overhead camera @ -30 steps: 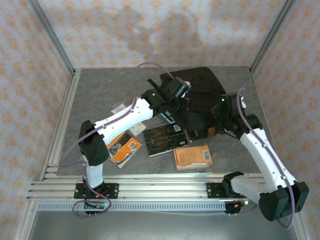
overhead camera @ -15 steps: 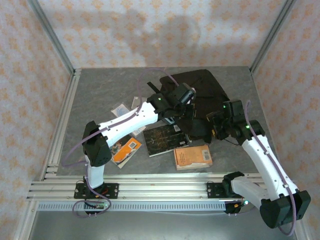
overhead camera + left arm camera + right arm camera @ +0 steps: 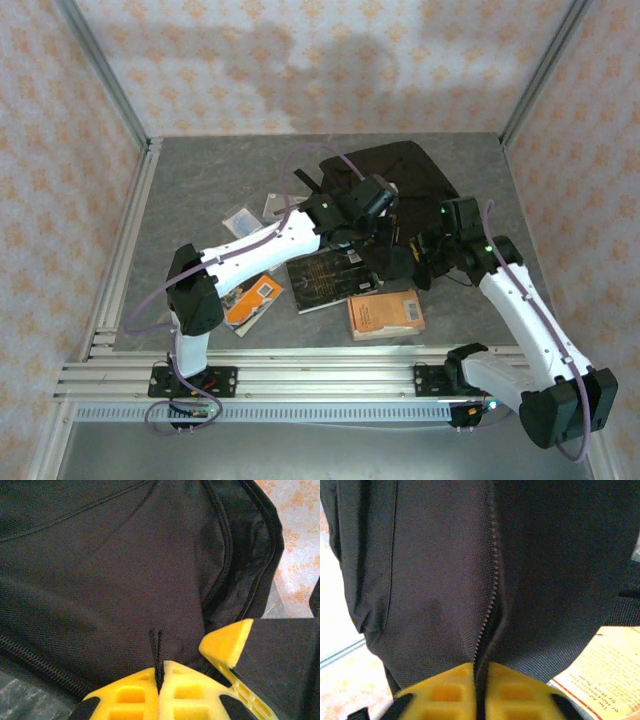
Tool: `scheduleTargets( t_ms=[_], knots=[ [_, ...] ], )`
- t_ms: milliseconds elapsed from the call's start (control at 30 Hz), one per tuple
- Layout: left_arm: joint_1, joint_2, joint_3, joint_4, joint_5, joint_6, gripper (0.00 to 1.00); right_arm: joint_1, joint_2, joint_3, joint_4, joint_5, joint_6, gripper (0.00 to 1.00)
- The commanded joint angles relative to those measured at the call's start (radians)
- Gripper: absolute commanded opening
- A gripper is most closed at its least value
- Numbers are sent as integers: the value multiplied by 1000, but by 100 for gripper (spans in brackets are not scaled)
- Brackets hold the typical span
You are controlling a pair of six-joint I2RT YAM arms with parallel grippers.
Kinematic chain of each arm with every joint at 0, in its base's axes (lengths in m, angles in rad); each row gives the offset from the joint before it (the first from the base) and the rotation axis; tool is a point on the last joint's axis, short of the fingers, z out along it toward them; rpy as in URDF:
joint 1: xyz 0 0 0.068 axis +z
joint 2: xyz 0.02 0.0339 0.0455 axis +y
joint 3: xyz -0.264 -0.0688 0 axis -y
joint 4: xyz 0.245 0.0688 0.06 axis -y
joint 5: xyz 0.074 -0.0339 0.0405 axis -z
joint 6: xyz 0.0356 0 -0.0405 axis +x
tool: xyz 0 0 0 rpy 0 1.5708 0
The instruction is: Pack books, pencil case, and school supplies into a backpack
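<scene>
The black backpack (image 3: 405,170) lies right of centre on the bench (image 3: 200,180) in the top view. Its long axis runs roughly up and down the frame, and its lower end is gathered between the two arms. Both sets of jaws meet at that lower end, the left jaws on its left side and the right jaws on its right, so neither arm has to reach.

In the left wrist view the left jaws are pressed together on a thin black cord (image 3: 157,647) that rises from the fabric, most likely a zip pull. In the right wrist view the right jaws are closed on the cloth right at the zip (image 3: 490,580). Its teeth run straight away from the jaws towards the top of the frame, so any pull along the zip goes along that line.

The opening looks closed, so I judge the bag is not yet ready to take anything. Below the backpack lie the dark brown book (image 3: 328,278) and the small orange book (image 3: 385,313), their long axes nearly across the frame. The orange-and-white book (image 3: 250,298) sits further left beside the left arm, tilted
</scene>
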State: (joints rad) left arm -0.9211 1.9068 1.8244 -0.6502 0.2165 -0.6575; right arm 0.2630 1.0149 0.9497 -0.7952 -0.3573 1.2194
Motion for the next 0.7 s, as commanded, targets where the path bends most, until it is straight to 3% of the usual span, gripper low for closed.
scheduleTargets(
  t_ms=[0, 400, 667],
  knots=[
    [15, -29, -7, -17, -54, 10, 0, 3, 1, 4, -74, 125, -65, 0],
    [138, -107, -153, 7, -102, 59, 0, -14, 1, -34, -76, 210, -92, 0],
    [220, -70, -154, 14, -116, 115, 0, -24, -22, -37, -82, 244, -95, 0]
  ],
)
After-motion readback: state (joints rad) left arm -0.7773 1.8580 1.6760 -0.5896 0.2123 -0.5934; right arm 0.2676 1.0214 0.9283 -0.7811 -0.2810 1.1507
